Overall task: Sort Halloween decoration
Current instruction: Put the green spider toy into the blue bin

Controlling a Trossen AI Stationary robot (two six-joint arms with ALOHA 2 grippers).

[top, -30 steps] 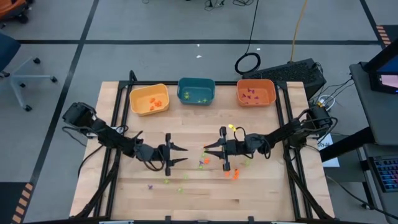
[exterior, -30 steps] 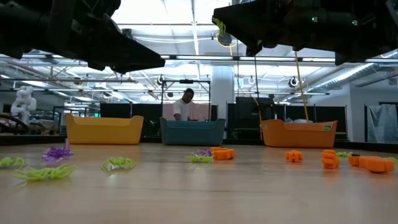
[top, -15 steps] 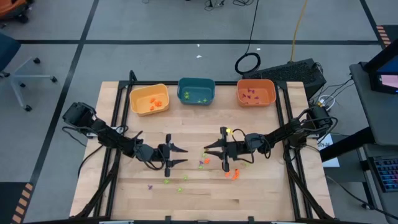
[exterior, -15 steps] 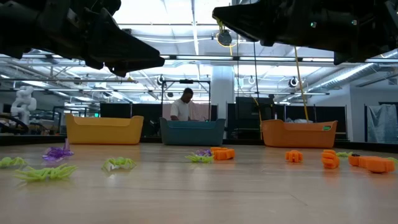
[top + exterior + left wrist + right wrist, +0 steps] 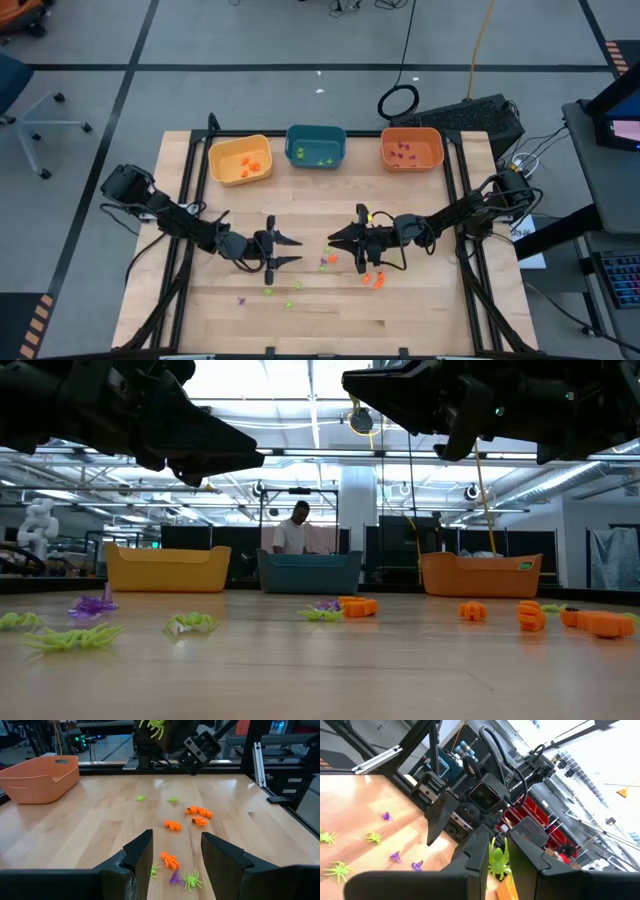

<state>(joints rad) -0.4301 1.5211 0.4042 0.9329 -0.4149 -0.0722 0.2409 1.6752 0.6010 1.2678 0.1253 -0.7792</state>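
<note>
Rolled sideways, right end effector (image 5: 498,851) pinches leggy light-green spider (image 5: 497,862) — plastic-looking.

Light-green spider trinket (image 5: 496,859) pinched in right gripper (image 5: 499,851); orange, green, purple trinkets (image 5: 172,825) scattered on wood beneath.

Trinkets inside the yellow bin (image 5: 240,160), teal bin (image 5: 316,146) and orange bin (image 5: 411,149) are too small to identify. In the low view, bin walls hide them, and both arms are cut off above.
</note>
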